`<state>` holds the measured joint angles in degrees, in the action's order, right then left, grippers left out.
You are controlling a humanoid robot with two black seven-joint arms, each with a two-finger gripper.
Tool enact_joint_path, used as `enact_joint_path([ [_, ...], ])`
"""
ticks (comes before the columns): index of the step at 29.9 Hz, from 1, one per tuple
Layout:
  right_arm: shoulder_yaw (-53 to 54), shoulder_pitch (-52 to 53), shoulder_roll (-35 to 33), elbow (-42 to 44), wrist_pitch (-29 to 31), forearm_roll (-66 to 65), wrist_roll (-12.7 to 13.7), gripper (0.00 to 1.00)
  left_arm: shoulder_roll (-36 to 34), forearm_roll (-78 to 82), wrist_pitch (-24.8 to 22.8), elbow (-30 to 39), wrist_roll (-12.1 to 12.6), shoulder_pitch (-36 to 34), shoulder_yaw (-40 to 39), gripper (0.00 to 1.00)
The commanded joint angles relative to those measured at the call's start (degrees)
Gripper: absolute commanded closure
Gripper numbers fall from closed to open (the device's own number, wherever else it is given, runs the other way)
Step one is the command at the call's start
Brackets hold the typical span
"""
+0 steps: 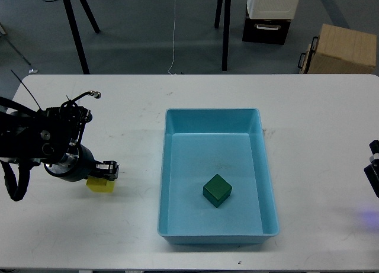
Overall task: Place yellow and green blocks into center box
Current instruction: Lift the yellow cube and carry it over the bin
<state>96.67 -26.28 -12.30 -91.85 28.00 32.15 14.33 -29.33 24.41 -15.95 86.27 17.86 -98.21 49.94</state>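
Note:
The dark green block (217,190) lies inside the light blue center box (174,172), near its middle front. The yellow block (102,186) sits on the white table left of the box, partly hidden by my left arm. My left gripper (111,169) is right at the block's top edge, touching or just above it. Its fingers look small and dark, so I cannot tell how they stand. Only a dark part of my right arm (374,166) shows at the right edge, far from both blocks.
The white table (308,119) ends at the far side, with stand legs beyond it on the floor. A brown cardboard box (343,48) and a black and white crate (269,15) also stand there.

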Motion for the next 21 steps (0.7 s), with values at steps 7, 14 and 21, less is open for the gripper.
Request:
enact_joint_path([
  [7,-0.1,0.1,0.0,0.1,0.0,-0.2,0.0,0.01,7.7,-2.9,-7.9,0.2,-1.3,-17.4,-4.5,1.0],
  [14,-0.1,0.1,0.0,0.1,0.0,-0.2,0.0,0.01,23.4,-7.4,-9.4,-2.0,-4.1,-22.6,-4.3,1.0],
  [21,0.0,0.1,0.0,0.1,0.0,-0.2,-0.1,0.01,29.3,-7.9,-9.4,-7.0,-5.3,-22.3,-4.2,1.0],
])
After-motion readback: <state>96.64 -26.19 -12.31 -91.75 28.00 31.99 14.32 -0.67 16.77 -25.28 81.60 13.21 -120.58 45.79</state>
